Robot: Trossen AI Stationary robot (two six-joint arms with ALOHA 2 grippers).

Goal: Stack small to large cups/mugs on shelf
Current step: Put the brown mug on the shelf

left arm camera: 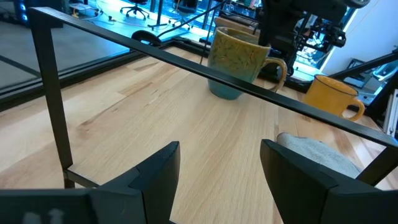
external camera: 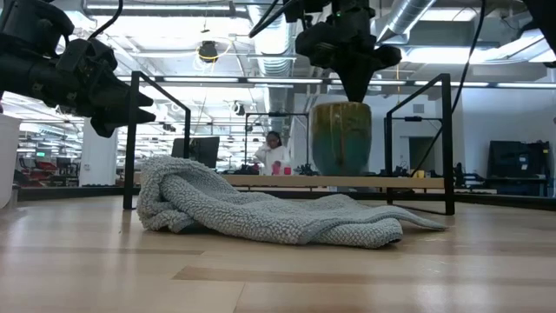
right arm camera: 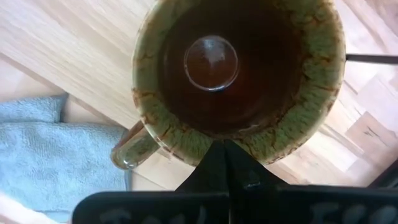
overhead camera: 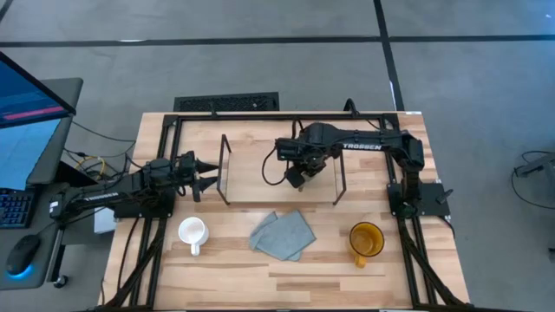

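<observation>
The olive-brown mug (right arm camera: 236, 68) stands upright on the light-wood shelf (overhead camera: 260, 186), its dark inside up and its handle (right arm camera: 130, 149) toward the cloth; it also shows in the low view (external camera: 340, 137). My right gripper (external camera: 354, 94) is shut and points down just over the mug's rim. My left gripper (left arm camera: 217, 168) is open and empty at the shelf's left wire end (overhead camera: 224, 169). The white mug (overhead camera: 192, 232) and the yellow mug (overhead camera: 367, 240) stand on the table in front of the shelf. My right gripper's shut fingertips (right arm camera: 224, 149) point down at the olive mug's rim (right arm camera: 205, 140), beside the handle. I cannot tell whether they touch the rim or hang just above it. The mug stands on the shelf on its base.
A grey-blue cloth (overhead camera: 284, 234) lies crumpled on the table between the white and yellow mugs. The shelf's black wire frames (external camera: 447, 143) rise at both ends. A monitor and keyboard stand left of the table. A person shows far off in the room (external camera: 274, 152).
</observation>
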